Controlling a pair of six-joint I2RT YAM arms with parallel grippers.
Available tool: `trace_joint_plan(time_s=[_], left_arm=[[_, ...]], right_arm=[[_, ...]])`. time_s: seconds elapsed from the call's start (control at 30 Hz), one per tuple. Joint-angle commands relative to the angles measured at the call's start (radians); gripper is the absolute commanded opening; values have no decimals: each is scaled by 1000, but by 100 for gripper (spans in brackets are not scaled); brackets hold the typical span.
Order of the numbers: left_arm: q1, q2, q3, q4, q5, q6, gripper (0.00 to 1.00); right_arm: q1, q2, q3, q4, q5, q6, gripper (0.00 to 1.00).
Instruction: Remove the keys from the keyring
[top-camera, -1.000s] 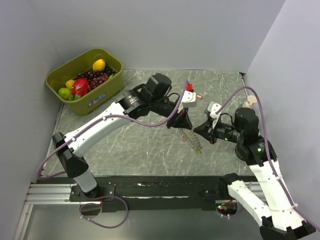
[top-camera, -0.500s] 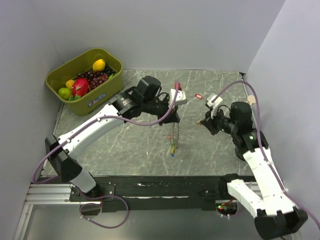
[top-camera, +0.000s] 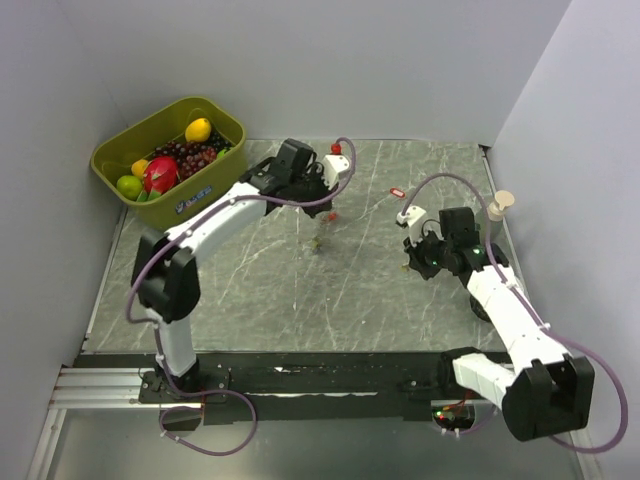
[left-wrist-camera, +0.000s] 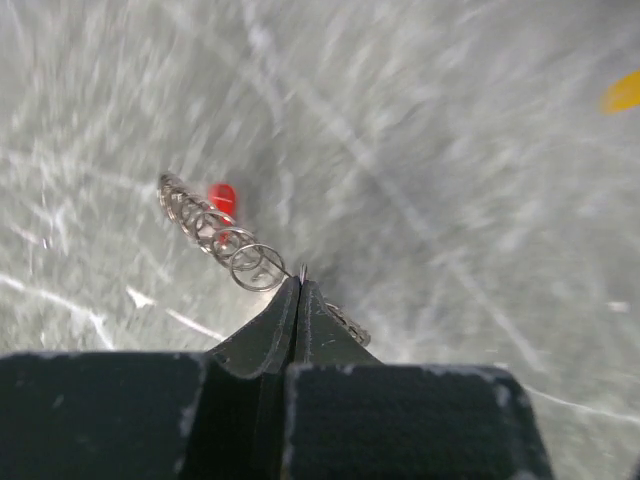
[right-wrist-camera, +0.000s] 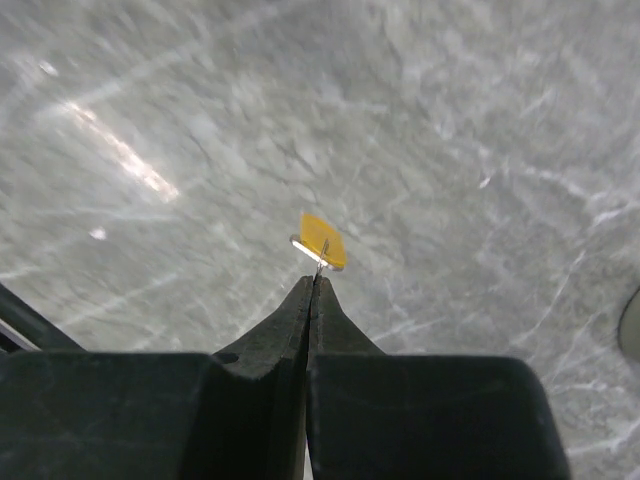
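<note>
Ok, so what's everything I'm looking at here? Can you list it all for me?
table: one, grey marble, under everything.
bin: one, olive-green, far left corner.
fruit: several pieces, red, yellow, green and purple, inside the bin.
keyring: one, silvery chain of rings, held by the left gripper.
red key: one, on the table between the two grippers.
yellow key: one, pinched by the right gripper.
beige knob-like thing: one, at the table's right edge.
left gripper: black, shut on the keyring.
right gripper: black, shut on the yellow key.
</note>
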Motion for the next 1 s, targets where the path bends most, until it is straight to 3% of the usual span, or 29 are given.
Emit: trace_joint_plan(time_s=[0.0,0.13,0.23,0.33,0.43,0.53,0.6,0.63,0.7,0.8,0.97], left_arm=[[47,40,49,23,-44,24,1],[64,34,-5,33,-99,32,2],[71,20,-52,29,-98,30,10],[73,-5,-103,40,-81,29,33],[71,-28,-135,48,-63,21,49],[74,-57,-169,71,-46,7,59],[76,-80,-183,77,-35,-6,64],[80,-89,-184,75,-26,-12,69],[85,-123,-186,63,-23,-25,76],[105,-208,-209,66,-15,-43,98],[156,-421,-301,98,-15,-77,96]], right_arm=[[-8,66,-20,5,71,-56,0],[-8,164,-23,46,109,-73,0],[-2,233,-3,60,102,-64,0],[22,278,17,81,112,-65,0],[41,327,43,77,108,-64,7],[45,336,46,81,91,-58,32],[45,317,45,84,80,-56,41],[45,304,46,84,79,-53,52],[45,251,51,77,68,-46,63],[44,131,68,57,74,-18,100],[35,-107,73,109,154,43,100]])
